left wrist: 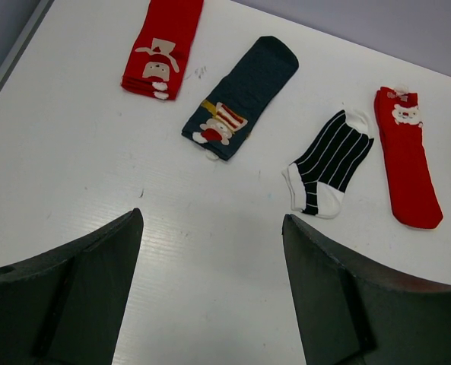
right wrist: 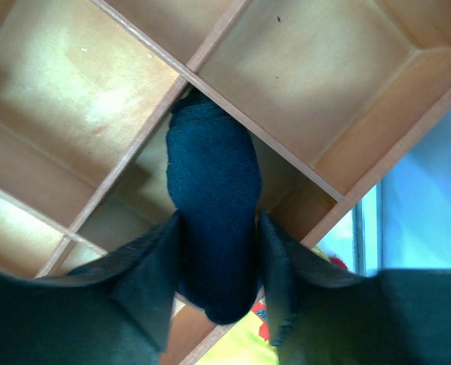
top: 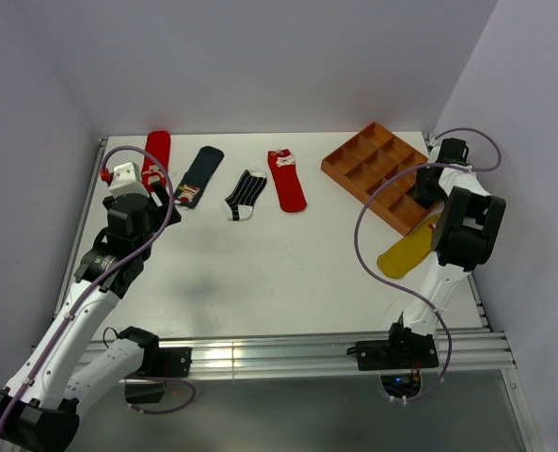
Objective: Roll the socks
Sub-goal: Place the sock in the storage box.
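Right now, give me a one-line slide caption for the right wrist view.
Right gripper pinching a navy sock over a wooden tray compartment.

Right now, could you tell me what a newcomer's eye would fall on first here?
A plain navy fabric sock sits between the right fingers inside the brown wooden divided tray, far right. A mustard yellow sock lies beside that tray. Along the far side lie a red sock, navy patched sock, striped sock and second red sock.
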`<action>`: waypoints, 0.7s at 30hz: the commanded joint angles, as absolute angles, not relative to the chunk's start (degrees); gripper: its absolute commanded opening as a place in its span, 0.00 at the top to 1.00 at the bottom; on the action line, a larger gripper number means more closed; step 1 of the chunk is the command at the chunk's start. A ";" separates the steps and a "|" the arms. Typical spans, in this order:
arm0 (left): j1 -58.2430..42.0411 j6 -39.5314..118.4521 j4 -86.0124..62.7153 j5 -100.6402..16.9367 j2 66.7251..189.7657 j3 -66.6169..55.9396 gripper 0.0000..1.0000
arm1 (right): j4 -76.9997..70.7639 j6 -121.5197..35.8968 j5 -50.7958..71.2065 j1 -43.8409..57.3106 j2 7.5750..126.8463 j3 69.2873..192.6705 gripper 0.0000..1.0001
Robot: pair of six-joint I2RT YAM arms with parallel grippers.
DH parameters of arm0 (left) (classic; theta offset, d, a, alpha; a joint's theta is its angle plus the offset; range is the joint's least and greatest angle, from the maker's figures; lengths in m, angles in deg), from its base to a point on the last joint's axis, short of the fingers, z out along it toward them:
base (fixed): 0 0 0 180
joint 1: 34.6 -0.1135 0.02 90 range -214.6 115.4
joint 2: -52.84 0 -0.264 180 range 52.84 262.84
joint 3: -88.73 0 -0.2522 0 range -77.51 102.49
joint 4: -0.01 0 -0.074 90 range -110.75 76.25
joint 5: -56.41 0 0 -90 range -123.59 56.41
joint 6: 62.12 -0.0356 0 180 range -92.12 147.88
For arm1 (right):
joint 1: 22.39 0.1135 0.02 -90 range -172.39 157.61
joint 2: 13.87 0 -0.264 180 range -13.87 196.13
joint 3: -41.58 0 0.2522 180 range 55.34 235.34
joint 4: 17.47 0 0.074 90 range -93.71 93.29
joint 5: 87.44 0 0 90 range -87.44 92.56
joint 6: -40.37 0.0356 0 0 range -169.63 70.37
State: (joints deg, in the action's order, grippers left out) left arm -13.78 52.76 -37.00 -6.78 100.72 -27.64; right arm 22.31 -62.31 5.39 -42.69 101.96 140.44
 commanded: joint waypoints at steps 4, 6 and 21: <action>-14.03 52.40 -35.81 -7.57 99.86 -27.59 0.21 | 23.01 -61.93 5.29 -43.57 98.89 141.56 0.46; -14.03 52.49 -35.73 -7.49 99.95 -27.50 0.21 | 22.92 -61.84 5.11 -43.57 99.77 141.48 0.46; -14.12 52.40 -35.72 -7.66 100.21 -27.67 0.21 | 16.86 -56.40 4.76 -43.57 91.60 137.61 0.51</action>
